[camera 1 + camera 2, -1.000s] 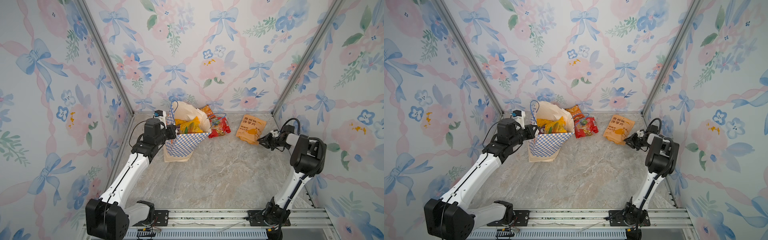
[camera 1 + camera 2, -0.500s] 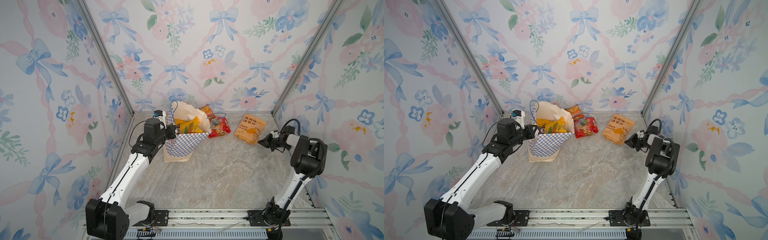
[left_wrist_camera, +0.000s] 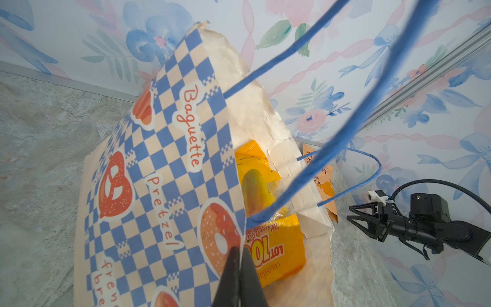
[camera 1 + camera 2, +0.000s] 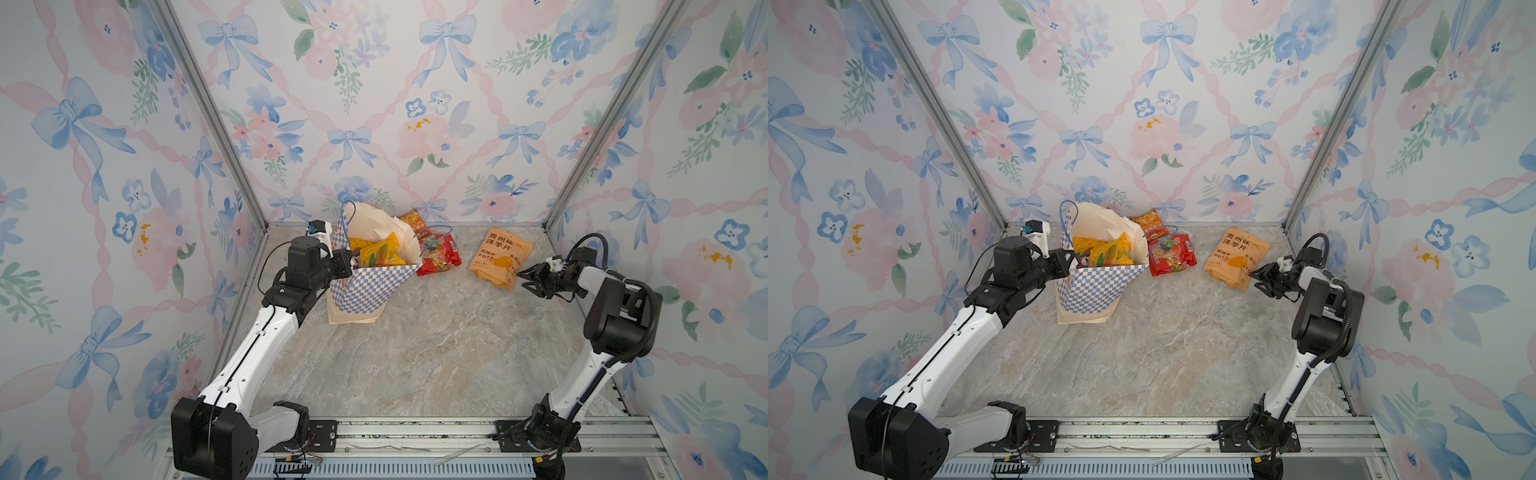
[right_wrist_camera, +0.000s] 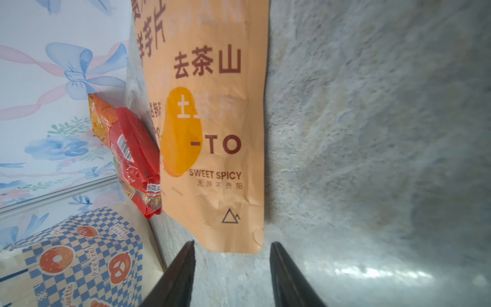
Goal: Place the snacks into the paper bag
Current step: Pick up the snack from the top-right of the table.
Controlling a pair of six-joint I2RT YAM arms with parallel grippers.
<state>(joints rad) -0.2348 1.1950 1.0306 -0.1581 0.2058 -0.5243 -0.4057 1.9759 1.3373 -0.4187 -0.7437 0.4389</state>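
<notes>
**Bag Held at the Rim, Pouch Flat on the Table**

We find the left fingers (image 3: 229, 281) closed on the rim of the paper bag (image 4: 365, 286). The bag stands tilted just left of centre in both top views, with yellow packets (image 4: 380, 253) inside. The right fingers (image 5: 180, 279) are spread open just beside the near edge of the kraft pouch (image 4: 498, 257). The pouch lies flat on the table (image 4: 436, 353), right of centre. A red packet (image 4: 440, 259) lies between bag and pouch.
</notes>
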